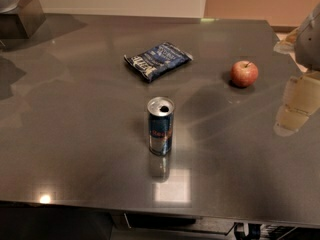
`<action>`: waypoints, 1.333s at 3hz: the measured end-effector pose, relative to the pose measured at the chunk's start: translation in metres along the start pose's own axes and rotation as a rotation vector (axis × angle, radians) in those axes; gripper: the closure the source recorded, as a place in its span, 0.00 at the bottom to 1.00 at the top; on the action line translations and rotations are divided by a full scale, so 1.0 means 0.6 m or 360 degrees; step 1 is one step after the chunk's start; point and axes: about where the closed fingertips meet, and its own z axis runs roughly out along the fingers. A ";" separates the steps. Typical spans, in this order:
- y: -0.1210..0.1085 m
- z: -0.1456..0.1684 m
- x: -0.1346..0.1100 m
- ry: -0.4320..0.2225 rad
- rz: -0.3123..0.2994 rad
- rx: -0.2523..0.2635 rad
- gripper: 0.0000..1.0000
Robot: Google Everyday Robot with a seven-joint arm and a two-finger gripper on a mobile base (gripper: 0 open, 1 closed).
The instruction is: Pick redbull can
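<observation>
Gripper point(307, 46) at right edge, fully open, well apart from upright redbull can point(160, 126)

Dim warm light, glare patches on glossy table point(75, 134), redbull can mirrored below.

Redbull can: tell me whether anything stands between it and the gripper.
Nothing visible does. The gripper is at the right edge, the redbull can upright mid-table; the apple and snack bag lie farther back, off that line.
</observation>
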 end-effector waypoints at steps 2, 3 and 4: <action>0.006 -0.002 -0.026 -0.0093 -0.0039 -0.0001 0.00; 0.018 0.005 -0.063 -0.0186 -0.0096 -0.0018 0.00; 0.043 0.033 -0.122 -0.0292 -0.0172 -0.0086 0.00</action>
